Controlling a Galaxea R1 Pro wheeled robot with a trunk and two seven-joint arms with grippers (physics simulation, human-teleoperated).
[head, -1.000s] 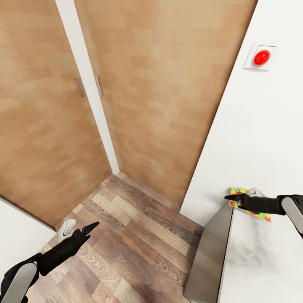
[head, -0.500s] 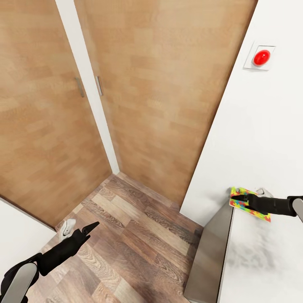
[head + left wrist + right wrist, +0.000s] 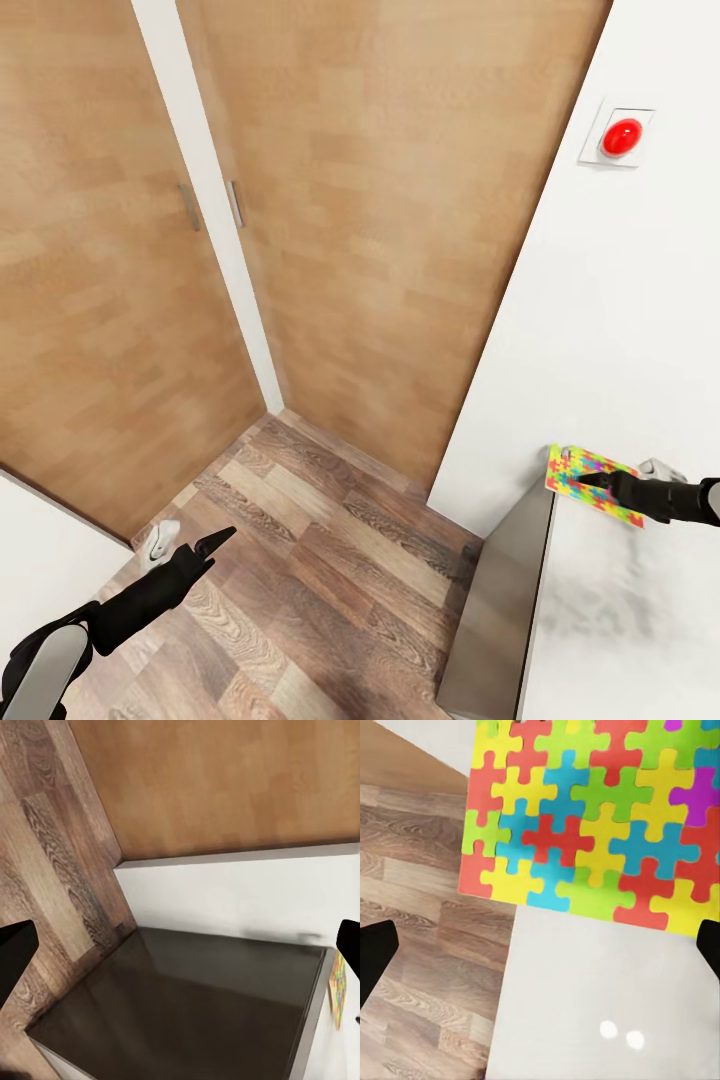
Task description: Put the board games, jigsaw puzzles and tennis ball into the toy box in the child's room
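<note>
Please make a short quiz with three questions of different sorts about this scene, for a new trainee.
1. True or false: the jigsaw puzzle lies on the wood floor.
2. Which tool is beside the puzzle? A. left tool B. right tool
3. Fill in: on the white wall above the table there is a round ____ button.

Key: 1. False, it lies at the table's corner. 2. B. 3. Red.
</note>
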